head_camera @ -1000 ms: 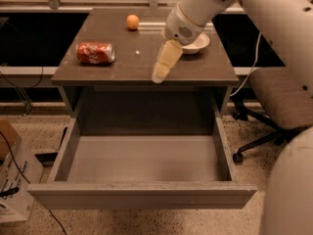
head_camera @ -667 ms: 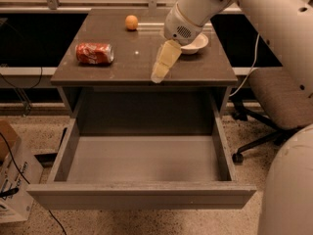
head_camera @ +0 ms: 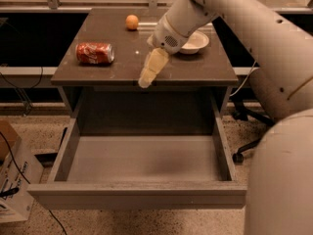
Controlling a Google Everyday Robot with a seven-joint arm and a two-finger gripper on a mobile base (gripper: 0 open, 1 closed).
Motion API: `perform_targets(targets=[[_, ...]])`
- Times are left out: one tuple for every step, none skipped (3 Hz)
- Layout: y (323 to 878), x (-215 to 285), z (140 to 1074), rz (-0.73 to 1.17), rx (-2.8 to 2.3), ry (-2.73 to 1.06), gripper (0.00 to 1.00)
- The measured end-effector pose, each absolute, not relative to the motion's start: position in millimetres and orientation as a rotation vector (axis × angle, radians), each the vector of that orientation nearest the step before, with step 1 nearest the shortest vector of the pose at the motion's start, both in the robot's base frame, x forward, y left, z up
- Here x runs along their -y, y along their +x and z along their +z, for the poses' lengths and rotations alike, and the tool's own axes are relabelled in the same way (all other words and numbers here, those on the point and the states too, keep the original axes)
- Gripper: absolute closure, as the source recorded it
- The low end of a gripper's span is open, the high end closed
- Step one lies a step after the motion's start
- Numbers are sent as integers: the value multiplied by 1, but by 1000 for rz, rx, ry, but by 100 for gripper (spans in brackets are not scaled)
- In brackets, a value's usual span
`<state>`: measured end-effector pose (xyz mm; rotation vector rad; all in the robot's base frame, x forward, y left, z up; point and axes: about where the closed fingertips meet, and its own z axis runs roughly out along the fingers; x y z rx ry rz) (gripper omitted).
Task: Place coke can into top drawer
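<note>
The coke can [head_camera: 95, 53] lies on its side on the left part of the cabinet top, red with white lettering. The top drawer [head_camera: 142, 158] is pulled out wide open below the top, and its flat grey bottom holds nothing. My gripper [head_camera: 145, 82] hangs over the front edge of the cabinet top near the middle, pointing down and to the left. It is to the right of the can, well apart from it, and holds nothing.
A small orange fruit [head_camera: 131, 22] sits at the back of the cabinet top [head_camera: 205, 70]. A white bowl [head_camera: 194, 42] stands at the right, partly behind my arm. A cardboard box [head_camera: 12, 180] is on the floor at the left, and an office chair base [head_camera: 244, 151] at the right.
My gripper has moved a little left and down toward the front edge of the top. The can and the drawer have not moved.
</note>
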<state>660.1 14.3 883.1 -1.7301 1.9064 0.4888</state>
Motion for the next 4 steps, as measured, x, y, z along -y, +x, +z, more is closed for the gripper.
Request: perform_targets(targets=[[679, -34, 859, 580, -1874, -1713, 0], [703, -56, 837, 641, -1848, -1715, 0], [734, -83, 829, 681, -1801, -1682, 0], [749, -96, 836, 680, -1758, -1657, 0]])
